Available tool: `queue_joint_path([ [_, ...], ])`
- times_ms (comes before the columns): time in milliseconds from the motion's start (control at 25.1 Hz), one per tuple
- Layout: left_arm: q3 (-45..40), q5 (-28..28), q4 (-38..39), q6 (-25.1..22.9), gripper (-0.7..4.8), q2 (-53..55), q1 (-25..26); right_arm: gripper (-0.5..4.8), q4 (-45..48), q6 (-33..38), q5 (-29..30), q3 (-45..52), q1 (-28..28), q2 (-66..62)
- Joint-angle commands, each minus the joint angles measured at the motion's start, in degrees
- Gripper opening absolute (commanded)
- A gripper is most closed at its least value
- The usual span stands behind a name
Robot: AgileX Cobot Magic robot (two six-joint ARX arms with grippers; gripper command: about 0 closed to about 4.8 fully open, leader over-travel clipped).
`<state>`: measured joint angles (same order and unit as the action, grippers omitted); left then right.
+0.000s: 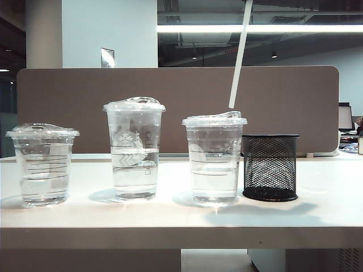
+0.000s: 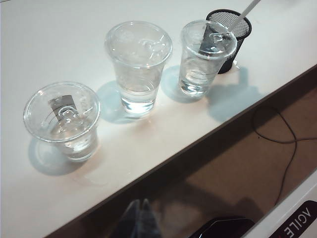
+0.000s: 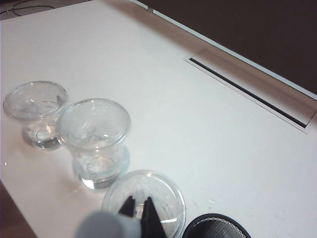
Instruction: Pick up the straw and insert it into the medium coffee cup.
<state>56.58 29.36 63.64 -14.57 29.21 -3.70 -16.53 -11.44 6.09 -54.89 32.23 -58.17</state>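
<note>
1. The straw hangs tilted, its lower tip just above the lid of the medium cup.
2. The right gripper is above that cup, clenched on the straw.
3. The mesh holder stands just beside the cup.
4. The left gripper hovers off the table edge; it is shut and empty.

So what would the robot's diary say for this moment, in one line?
right gripper: shut on straw, above medium coffee cup | straw tip at lid, not inserted | left gripper: off table edge, idle
</note>
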Motion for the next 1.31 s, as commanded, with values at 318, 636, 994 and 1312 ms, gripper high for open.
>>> queue_joint_path([
  [318, 0.15, 0.22, -2.89, -0.26, -0.04, -0.04, 0.00, 0.30, -1.38, 0.00, 0.02, -0.35, 0.04, 1.09],
  [636, 0.15, 0.22, -2.84, -0.24, -0.04, -0.04, 0.00, 0.30, -0.50, 0.02, 0.24, -0.33, 0.04, -0.63],
  [994, 0.15, 0.24, -2.82, -0.24, -0.04, -0.04, 0.00, 0.30, -0.17, 0.02, 0.50, -0.24, 0.04, -5.66],
  [1312, 0.15, 0.22, -2.47, -0.24, -0.04, -0.04, 0.00, 2.30, 4.44, 0.02, 1.55, -0.24, 0.04, -11.82],
])
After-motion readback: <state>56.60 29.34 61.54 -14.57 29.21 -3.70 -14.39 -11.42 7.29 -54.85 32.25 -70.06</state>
